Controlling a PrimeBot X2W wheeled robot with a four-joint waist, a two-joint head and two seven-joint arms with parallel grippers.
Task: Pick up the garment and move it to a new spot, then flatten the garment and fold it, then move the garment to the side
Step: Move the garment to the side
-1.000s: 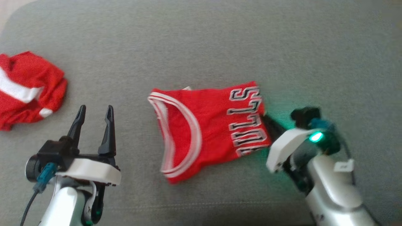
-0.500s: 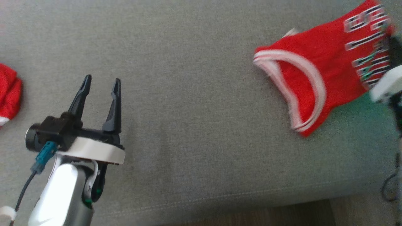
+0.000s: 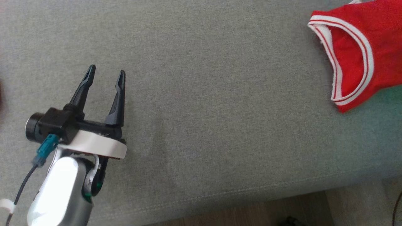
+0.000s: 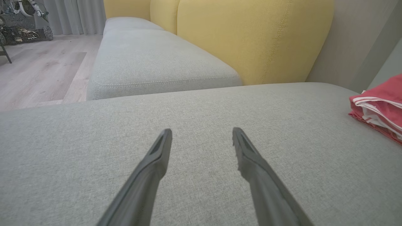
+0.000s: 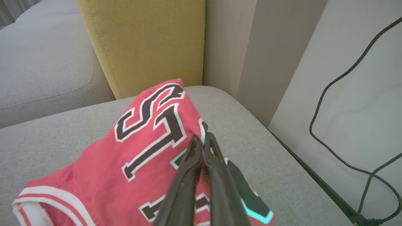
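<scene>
A wide grey sofa seat [image 3: 201, 94] with a stitched seam [image 3: 220, 196] along its front edge lies above a strip of wood floor [image 3: 251, 213]. In the left wrist view a second grey seat cushion [image 4: 150, 66] runs away beside yellow back cushions [image 4: 251, 37], with grey curtains [image 4: 75, 15] and some dark equipment [image 4: 22, 28] at the far end of the room. In the right wrist view a black cable [image 5: 311, 125] loops down a pale wall [image 5: 361, 78] beside the sofa's end.

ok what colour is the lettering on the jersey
Black letters outlined in white on the red jersey; the right wrist view shows it best.
</scene>
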